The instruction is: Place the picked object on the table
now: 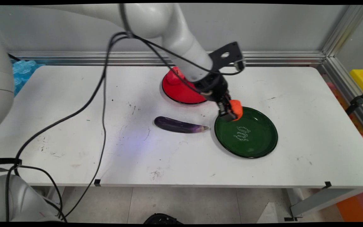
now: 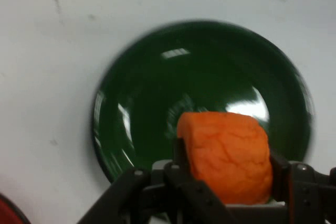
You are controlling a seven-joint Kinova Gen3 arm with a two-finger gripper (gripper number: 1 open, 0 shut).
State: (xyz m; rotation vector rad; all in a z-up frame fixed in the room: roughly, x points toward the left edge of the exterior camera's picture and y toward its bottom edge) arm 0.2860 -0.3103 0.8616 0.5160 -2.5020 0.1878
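Right now the black two-finger gripper (image 1: 231, 112) is hanging over the far left rim of a dark green plate (image 1: 257, 138), and its fingers are pressing in on an orange, wrinkled block-shaped piece (image 1: 237, 108) that looks like toy food; what exactly it is cannot be told. In the hand view the orange piece (image 2: 227, 157) is sitting squarely between the two fingers (image 2: 181, 153), filling the gap between them, with the green plate (image 2: 157, 93) lying beneath it on the white table (image 2: 47, 77). The piece is not touching the plate's surface but hanging above it. Pale lettering is showing in the middle of the plate in the main view. Just beside the plate's left edge a purple eggplant (image 1: 179, 125) is lying on its side on the white table (image 1: 74, 126), its stem end pointing toward the plate and nearly touching its rim. Farther back, a red plate (image 1: 181, 91) is resting on the table, partly hidden by the arm's wrist, and a red object (image 1: 174, 75) is sitting on it, too covered to name. Black cables (image 1: 102, 104) are hanging from the arm and trailing down over the table's left side.
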